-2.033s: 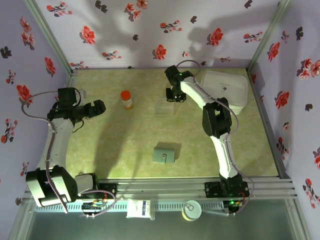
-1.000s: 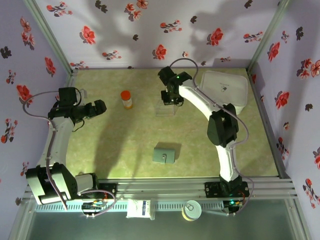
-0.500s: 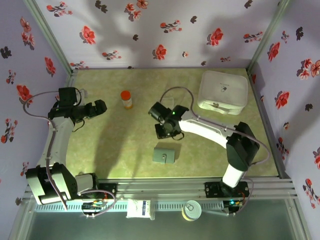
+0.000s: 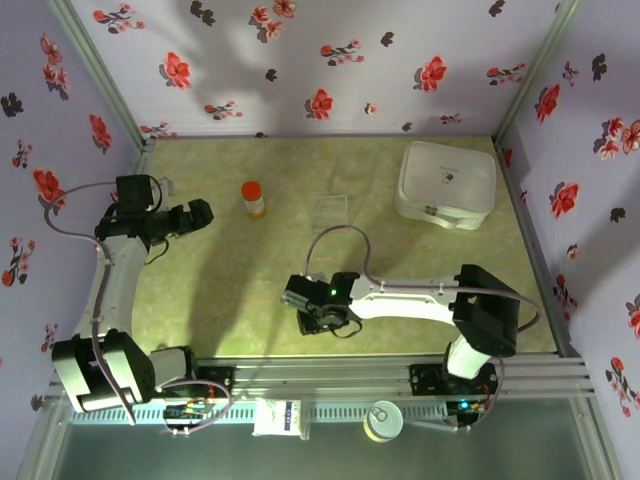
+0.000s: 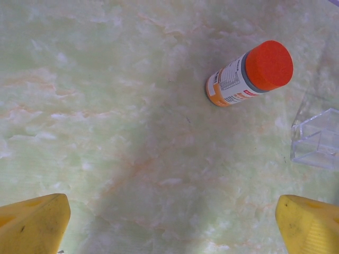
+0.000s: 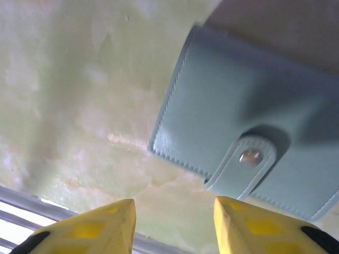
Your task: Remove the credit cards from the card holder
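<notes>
Card holder (image 6: 249, 143) lies snapped shut, near-centre tabletop (image 6: 79, 106), under right gripper (image 6: 174, 206): jaws part-open, empty. Risk: jaws shove it flat, miss strap (image 6: 241, 169). Left gripper (image 5: 169, 222) far left, jaws wide, empty.

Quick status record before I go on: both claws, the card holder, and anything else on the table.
left claw: wide open, empty, over the table near orange-capped bottle
right claw: open, empty, just short of card holder
card holder: closed, strap snapped, flat on table
other: clear plastic square, white box far right
</notes>
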